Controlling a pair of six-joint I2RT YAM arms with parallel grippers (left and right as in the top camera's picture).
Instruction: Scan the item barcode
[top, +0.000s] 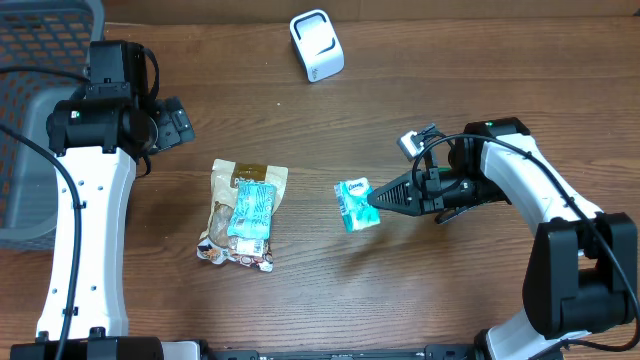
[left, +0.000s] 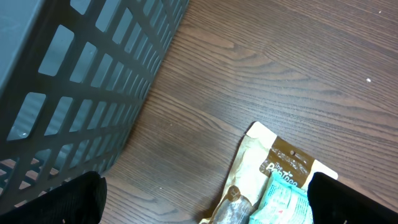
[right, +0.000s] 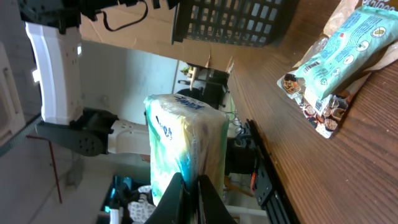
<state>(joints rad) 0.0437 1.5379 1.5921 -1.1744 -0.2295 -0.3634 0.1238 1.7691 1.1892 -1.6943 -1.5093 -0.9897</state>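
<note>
My right gripper (top: 376, 198) is shut on a small teal and white tissue pack (top: 356, 204), gripping its edge and holding it above the table centre-right. In the right wrist view the tissue pack (right: 185, 146) stands upright above the pinched fingertips (right: 177, 190). The white barcode scanner (top: 317, 45) stands at the back of the table, well away from the pack. My left gripper (left: 208, 199) hangs open over the table near the basket, with the fingertips (left: 59, 199) wide apart and nothing between them.
A brown snack pouch (top: 240, 213) lies at the table centre with a teal packet (top: 251, 208) on top; both also show in the left wrist view (left: 277, 165). A dark grey mesh basket (top: 35, 110) stands at the far left edge.
</note>
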